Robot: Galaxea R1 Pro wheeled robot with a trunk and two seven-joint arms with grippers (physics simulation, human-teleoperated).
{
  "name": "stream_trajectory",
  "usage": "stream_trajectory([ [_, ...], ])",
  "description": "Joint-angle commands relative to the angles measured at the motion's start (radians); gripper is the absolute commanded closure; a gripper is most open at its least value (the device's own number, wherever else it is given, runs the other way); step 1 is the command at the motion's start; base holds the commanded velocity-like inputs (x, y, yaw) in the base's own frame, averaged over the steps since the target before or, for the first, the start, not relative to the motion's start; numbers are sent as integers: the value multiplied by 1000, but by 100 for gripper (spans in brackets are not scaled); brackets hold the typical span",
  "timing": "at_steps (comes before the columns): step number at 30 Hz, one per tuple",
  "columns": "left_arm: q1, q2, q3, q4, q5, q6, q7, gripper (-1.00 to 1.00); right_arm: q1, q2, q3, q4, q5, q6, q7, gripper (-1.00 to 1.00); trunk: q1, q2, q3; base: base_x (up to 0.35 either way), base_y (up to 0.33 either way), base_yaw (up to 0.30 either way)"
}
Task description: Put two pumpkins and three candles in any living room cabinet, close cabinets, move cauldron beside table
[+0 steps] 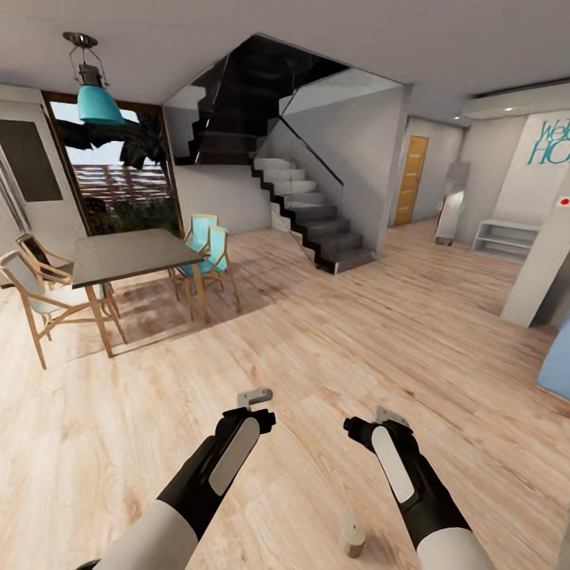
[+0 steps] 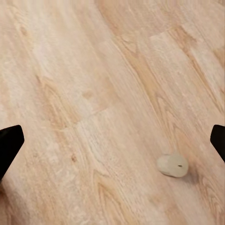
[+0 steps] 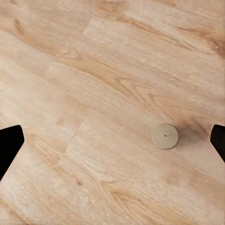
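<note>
One short olive-tan candle (image 1: 352,537) stands upright on the wooden floor, close in front of me and between my two forearms. It lies nearer the right arm. My left gripper (image 1: 257,408) hangs open over bare floor with nothing between its fingers. In the left wrist view the candle (image 2: 172,165) lies off toward one fingertip of the left gripper (image 2: 112,145). My right gripper (image 1: 372,421) is also open and empty. In the right wrist view the candle (image 3: 165,136) is seen from above, between the spread fingertips of the right gripper (image 3: 112,143). The pumpkins, cabinet and cauldron are out of view.
A dark-topped table (image 1: 127,253) with several wooden chairs (image 1: 36,297) stands at the far left. A staircase (image 1: 313,214) rises at the back centre. A white pillar (image 1: 546,261) and low white shelf (image 1: 503,237) are at the right. Open wooden floor (image 1: 332,332) stretches ahead.
</note>
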Motion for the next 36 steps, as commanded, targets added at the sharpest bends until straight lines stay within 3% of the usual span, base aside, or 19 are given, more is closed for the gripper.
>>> stream_trajectory([
  [1, -1, 0, -1, -1, 8, 1, 9, -100, -1, 1, 0, -1, -10, 2, -9, -100, 1, -1, -1, 347, 0, 0],
  [15, -1, 0, -1, 0, 9, -11, 9, -100, -15, -3, -1, 70, -9, 3, -13, -100, 1, -1, -1, 349, 0, 0],
  [22, -1, 0, -1, 0, 10, -11, 9, -100, -114, -6, -1, 275, -6, 0, -14, -100, 1, -1, -1, 349, 0, 0],
  [27, -1, 0, -2, 0, 9, -11, 9, -100, -130, -8, 0, 318, -6, -1, -25, -100, 1, -1, -1, 277, 0, 0],
  [31, -1, 0, -3, 0, 11, -11, 9, -100, -169, -8, 0, 411, -5, -5, -84, -100, 1, -1, -1, 54, 0, 0],
  [36, -1, 0, -3, 0, 10, -11, 9, -100, -193, -8, 0, 469, -3, -9, -96, -100, 1, -1, -1, 38, 0, 0],
])
